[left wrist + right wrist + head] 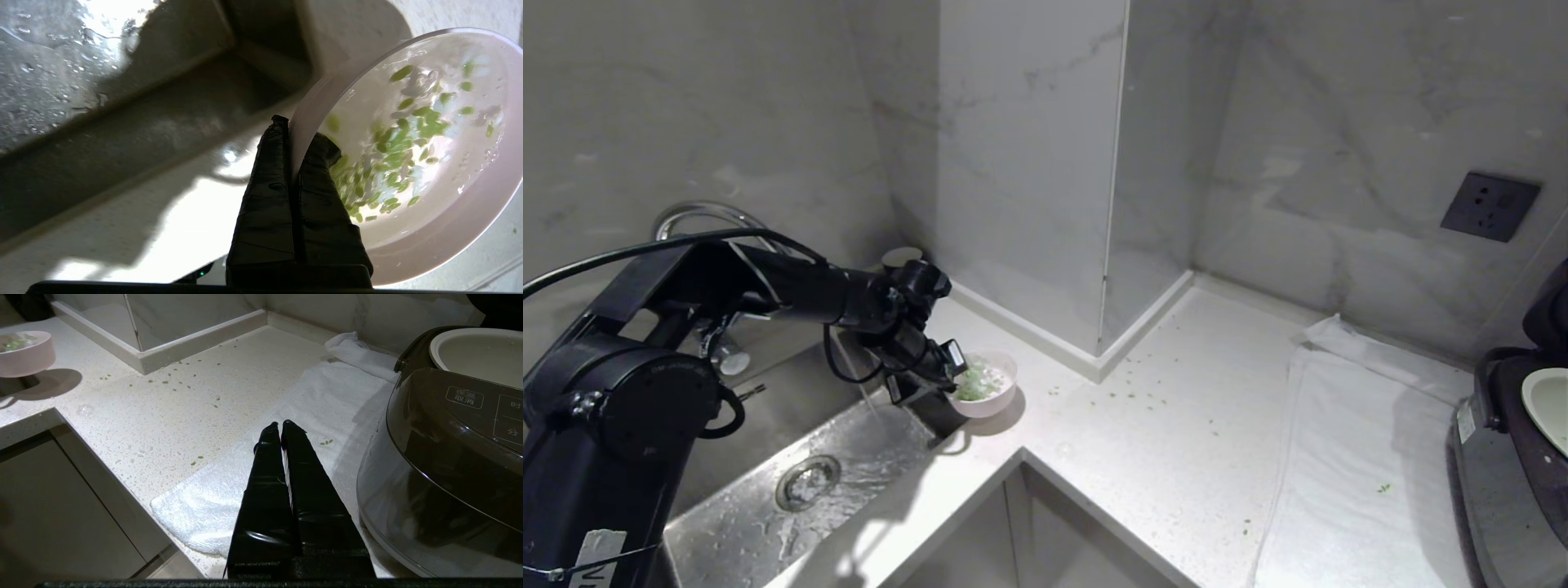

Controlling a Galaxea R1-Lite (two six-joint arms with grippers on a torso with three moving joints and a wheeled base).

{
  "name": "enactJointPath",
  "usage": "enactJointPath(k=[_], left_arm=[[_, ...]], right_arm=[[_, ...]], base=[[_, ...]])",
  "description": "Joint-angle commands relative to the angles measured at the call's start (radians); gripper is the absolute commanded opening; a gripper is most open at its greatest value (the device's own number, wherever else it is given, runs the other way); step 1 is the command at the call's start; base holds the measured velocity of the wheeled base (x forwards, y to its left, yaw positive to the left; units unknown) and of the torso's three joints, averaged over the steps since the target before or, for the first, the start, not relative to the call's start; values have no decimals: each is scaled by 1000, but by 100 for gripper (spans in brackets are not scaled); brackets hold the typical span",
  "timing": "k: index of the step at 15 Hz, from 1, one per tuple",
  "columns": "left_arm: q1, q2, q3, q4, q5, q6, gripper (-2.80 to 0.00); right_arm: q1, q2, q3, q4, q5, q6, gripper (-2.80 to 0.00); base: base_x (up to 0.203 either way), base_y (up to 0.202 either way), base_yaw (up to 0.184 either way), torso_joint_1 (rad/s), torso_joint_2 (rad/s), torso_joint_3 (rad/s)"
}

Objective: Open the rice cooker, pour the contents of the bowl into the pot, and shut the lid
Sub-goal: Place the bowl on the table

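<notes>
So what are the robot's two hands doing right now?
Left gripper: shut on the bowl rim.
Right gripper: shut, holding nothing.

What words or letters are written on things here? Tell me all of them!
"保温" over "取消": on a button of the rice cooker, on its front panel.
"分": lower on the same panel, cut off at the picture's edge.
One more character above it is cut off; it reads "时".
White label on the left arm: its marks are cut off, unreadable.
Sticker on the cooker's side: too small to read.
</notes>
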Motion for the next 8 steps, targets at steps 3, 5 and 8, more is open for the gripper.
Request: enactJointPath(k=[3,5,8], left_arm=[[-69,20,-23,2,2,-50,-280],[-94,29,-22,2,9,-62,-280],[-128,41,-22,2,25,-69,-280]], right_arm=[[0,0,0,0,0,1,-280],[0,0,0,0,0,0,-280],[0,0,0,0,0,0,-280]], base=[[0,0,0,0,0,0],[0,0,0,0,0,0],[0,0,0,0,0,0]])
